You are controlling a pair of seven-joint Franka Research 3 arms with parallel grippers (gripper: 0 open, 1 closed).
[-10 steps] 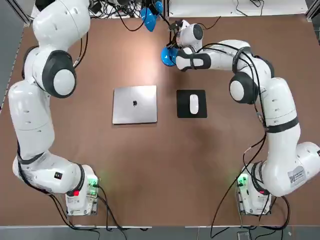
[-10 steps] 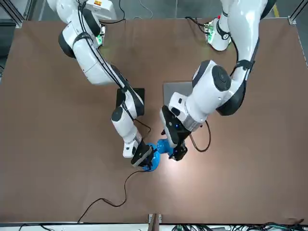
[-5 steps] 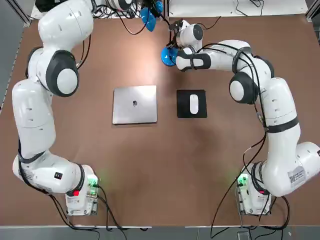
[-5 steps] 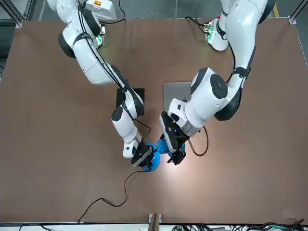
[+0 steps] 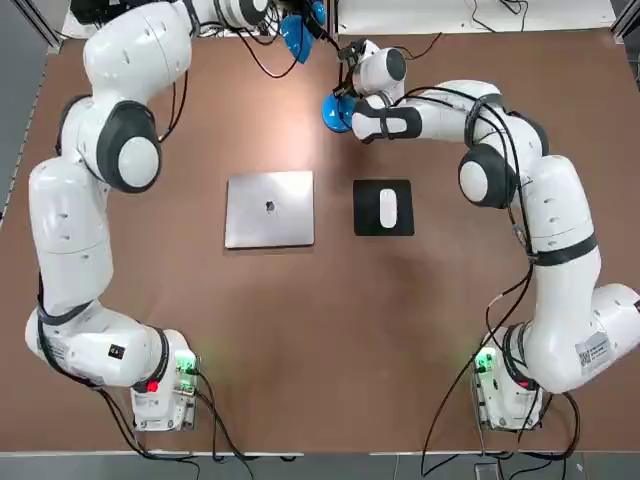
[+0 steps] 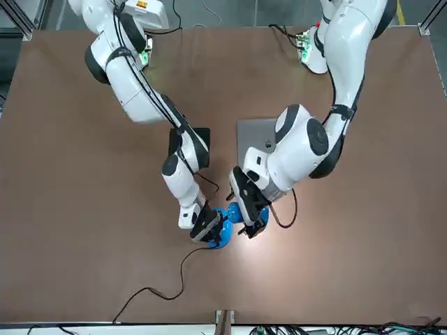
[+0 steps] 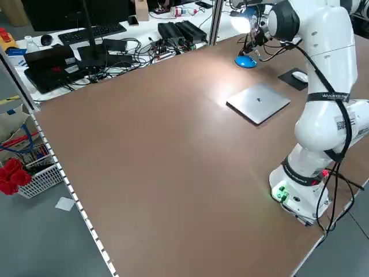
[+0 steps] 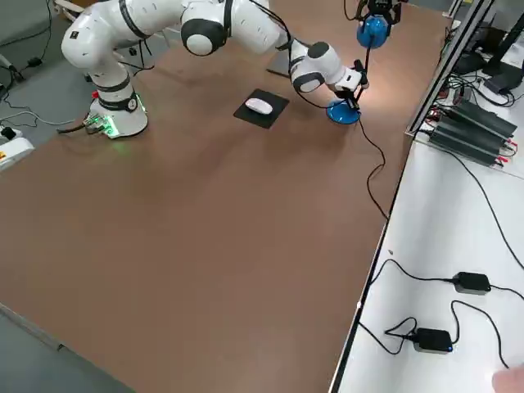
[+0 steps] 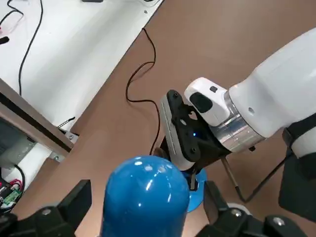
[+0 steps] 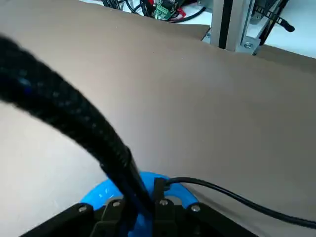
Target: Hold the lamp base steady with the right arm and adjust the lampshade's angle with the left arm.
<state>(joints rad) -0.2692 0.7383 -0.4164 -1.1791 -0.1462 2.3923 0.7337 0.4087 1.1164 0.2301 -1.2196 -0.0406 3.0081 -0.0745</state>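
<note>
Here at twelve o'clock on the table, the right gripper [image 10: 150, 197] is clamped tight, right at the lamp base [image 10: 106, 192], by the neck [image 10: 126, 170]! And the left gripper [image 9: 148, 202], towards eleven o'clock from overhead, has its fingers spread wide, one either side of the blue lampshade [image 9: 145, 197]!

The round, flat, glossy blue lamp base [image 8: 342, 114] lay on the brown table [image 8: 205, 229]; the smooth, glossy blue lampshade [image 9: 145, 197] hung above the tabletop.
</note>
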